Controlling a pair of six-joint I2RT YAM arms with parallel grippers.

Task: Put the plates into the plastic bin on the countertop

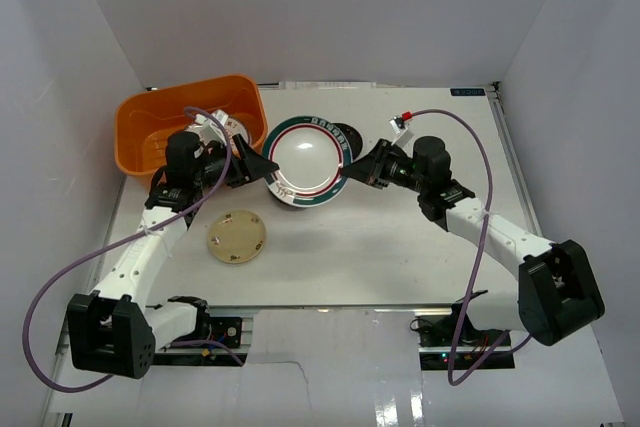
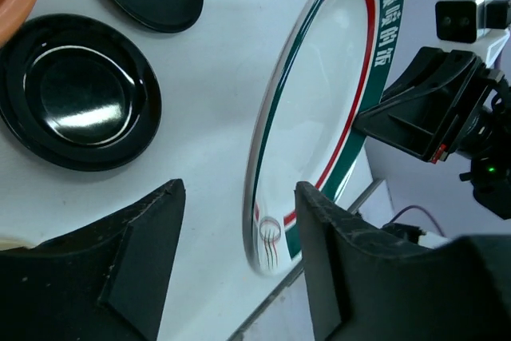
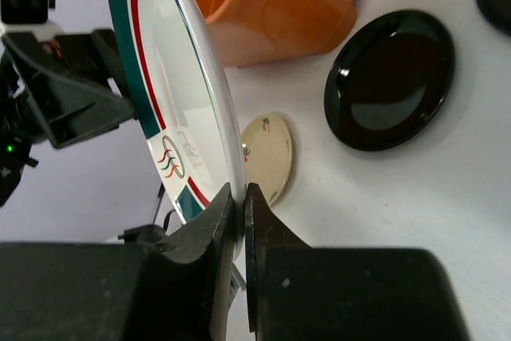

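Green-red rimmed plate point(image 1: 307, 160) held tilted above the countertop point(image 1: 400, 247), just beside the bin point(image 1: 145, 132), right gripper point(image 1: 352, 173) pinching its rim, left gripper point(image 1: 268, 169) spread wide at the opposite edge (not clamped), tan plate point(image 1: 236, 236) lying nearby.

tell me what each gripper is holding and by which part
The right gripper pinches the green-red rimmed plate by its rim; the left gripper is open, holding nothing.
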